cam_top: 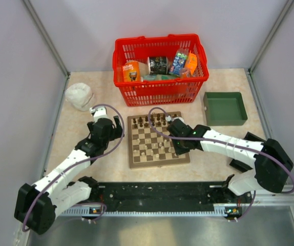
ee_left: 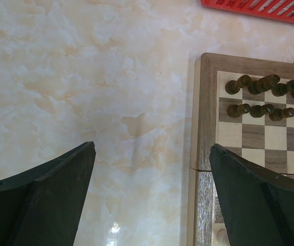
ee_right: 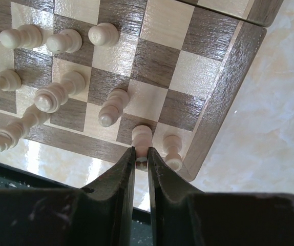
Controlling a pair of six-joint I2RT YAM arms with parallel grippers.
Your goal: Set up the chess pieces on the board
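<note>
The board [cam_top: 131, 149] lies mid-table. Dark chess pieces [cam_top: 149, 122] fill its far rows; the left wrist view shows them [ee_left: 262, 84] in two rows. Pale pieces [ee_right: 52, 97] stand in the near rows. My right gripper [ee_right: 141, 154] is shut on a pale piece [ee_right: 142, 136] that stands on the near row, one square in from the corner. Another pale piece [ee_right: 172, 151] stands on the corner square beside it. Seen from above, the right gripper [cam_top: 176, 147] is over the board's near right part. My left gripper [ee_left: 152, 148] hangs open over bare table left of the board's edge [ee_left: 204, 102].
A red basket [cam_top: 160, 72] of packaged goods stands behind the board. A green tray [cam_top: 225, 107] sits at the back right and a white crumpled bundle [cam_top: 79, 96] at the back left. A black rail [cam_top: 157, 192] runs along the near edge.
</note>
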